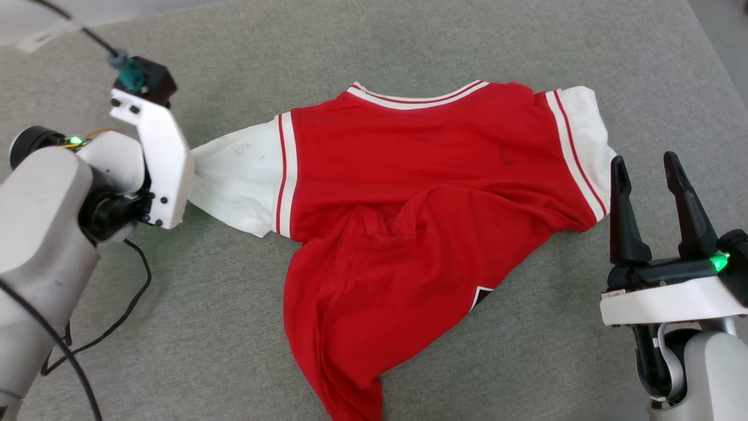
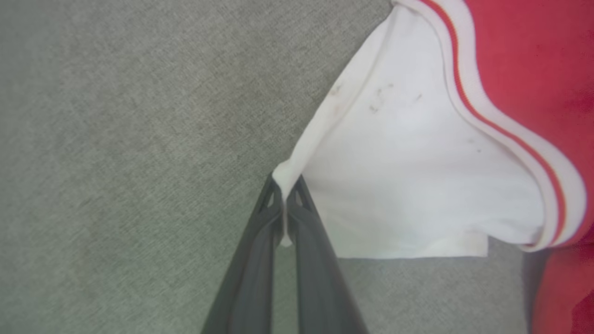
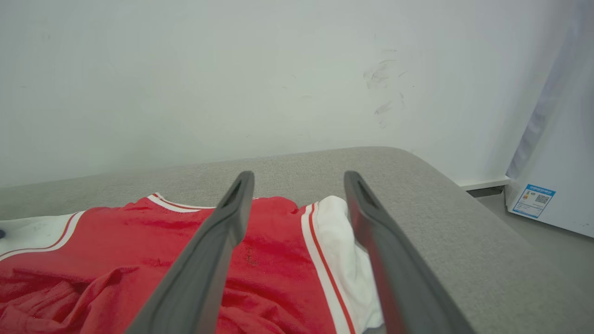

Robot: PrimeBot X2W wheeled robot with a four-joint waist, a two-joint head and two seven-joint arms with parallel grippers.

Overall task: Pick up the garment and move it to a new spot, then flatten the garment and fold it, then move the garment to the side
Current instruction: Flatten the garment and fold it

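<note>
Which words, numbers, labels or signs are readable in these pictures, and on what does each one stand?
No text can be read.
Blue label on the white box: small print and a square code, too small to read.
The garment: only a black, white-edged corner of a print shows, no letter readable.

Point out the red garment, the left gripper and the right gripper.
garment [image 1: 409, 169], head view, plain red panel below the collar.
left gripper [image 2: 286, 184], left wrist view, between fingertips shut on the white sleeve edge.
right gripper [image 1: 644, 159], head view, midway between its open fingertips.
</note>
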